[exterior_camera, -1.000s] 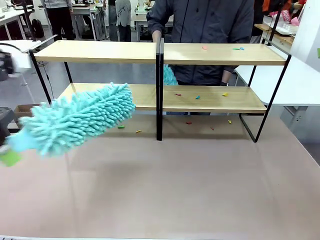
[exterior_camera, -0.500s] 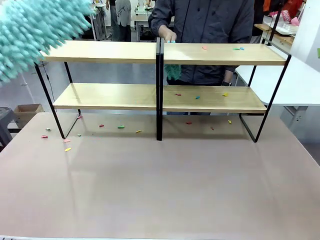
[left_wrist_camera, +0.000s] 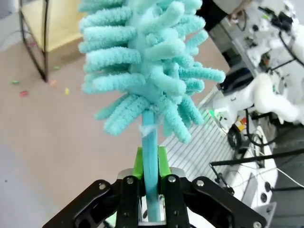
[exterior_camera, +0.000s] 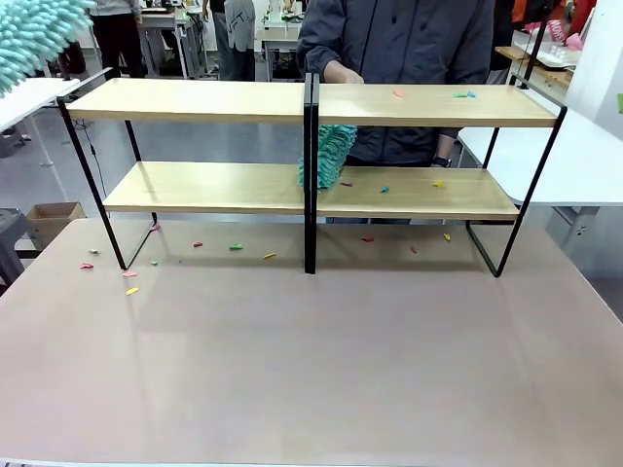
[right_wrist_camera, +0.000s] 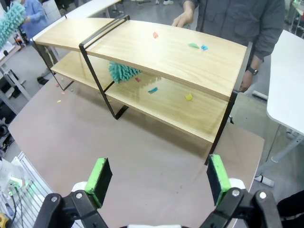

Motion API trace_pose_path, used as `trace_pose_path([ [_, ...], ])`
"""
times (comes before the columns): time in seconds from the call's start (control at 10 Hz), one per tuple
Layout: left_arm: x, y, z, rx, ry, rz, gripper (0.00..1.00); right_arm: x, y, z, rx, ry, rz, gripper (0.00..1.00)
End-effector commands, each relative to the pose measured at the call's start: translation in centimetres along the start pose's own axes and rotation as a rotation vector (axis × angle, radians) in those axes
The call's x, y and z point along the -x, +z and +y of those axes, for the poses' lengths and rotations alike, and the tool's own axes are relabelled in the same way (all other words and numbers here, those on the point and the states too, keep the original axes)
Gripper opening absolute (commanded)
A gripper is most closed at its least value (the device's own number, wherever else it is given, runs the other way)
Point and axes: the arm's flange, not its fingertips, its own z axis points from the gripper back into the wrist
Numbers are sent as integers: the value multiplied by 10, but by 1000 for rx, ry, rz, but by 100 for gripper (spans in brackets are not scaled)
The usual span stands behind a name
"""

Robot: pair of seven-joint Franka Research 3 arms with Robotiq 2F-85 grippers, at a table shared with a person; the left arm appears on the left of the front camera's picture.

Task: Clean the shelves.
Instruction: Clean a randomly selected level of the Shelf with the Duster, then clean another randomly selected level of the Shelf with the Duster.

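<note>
- The shelves (exterior_camera: 195, 99) stand across the far half of the brown table (exterior_camera: 311, 389), with a person behind them. One of the person's hands (exterior_camera: 343, 73) is just behind the top right board.
- The left gripper (left_wrist_camera: 151, 166) is clenched on the thin teal handle of a microfibre duster (left_wrist_camera: 147, 61). Its green pads press the handle from both sides.
- In the front view that duster (exterior_camera: 34, 34) is held high at the upper left, above and outside the left end of the rack, and touches no board.
- The right gripper (right_wrist_camera: 157, 178) is spread wide and holds nothing. It hangs over the table on the robot's side and looks down at the rack.
- A second duster (exterior_camera: 326, 156) pokes onto the lower right board just beside the black central upright (exterior_camera: 311, 175). What holds it is hidden.
- Coloured scraps (exterior_camera: 384, 189) lie on both right-hand boards, and more are scattered on the table under and in front of the rack.
- Judged from this, the left half looks about done, since the scraps I can see are on the right boards and the table.
- The right half remains to be swept, top and bottom, so the job seems roughly midway.
</note>
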Motion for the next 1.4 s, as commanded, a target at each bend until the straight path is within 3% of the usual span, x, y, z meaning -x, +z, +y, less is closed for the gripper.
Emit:
trace_pose_path([
  [0.0,-19,41,15,15,-31,-43,12,0,-1,0,-4,-1,-3,100],
  [0.1,-24,45,22,-7,87,-66,12,0,-1,0,-4,-1,-3,100],
  [0.2,-8,23,11,-15,3,-23,12,0,-1,0,-4,-1,-3,100],
  [1.3,-8,23,11,-15,3,-23,12,0,-1,0,-4,-1,-3,100],
])
